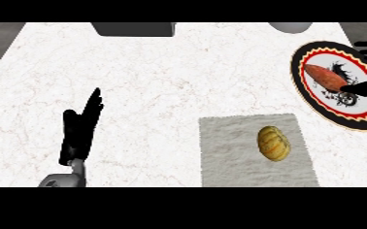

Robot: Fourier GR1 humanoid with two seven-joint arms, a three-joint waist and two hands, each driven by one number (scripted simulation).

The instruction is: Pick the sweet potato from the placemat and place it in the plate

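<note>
We see a white marbled stone counter (165, 77) filling the view. On its near right lies a pale grey woven rectangular placemat (229, 150), and on that a round yellow-tan ribbed squash (274, 143). At the right edge sits a round plate with black, red and cream rim (305, 85). The orange-red tapered sweet potato (324, 77) lies inside this plate, well apart from the placemat. Our black right hand (356, 88) shows only as fingers at the right edge, touching the sweet potato's near end; we cannot tell whether they are curled. Our black left hand (79, 126) rests at lower left, released, fingers straight. A dark grey box (134, 28) and a grey rounded object (290, 26) sit at the far edge.
</note>
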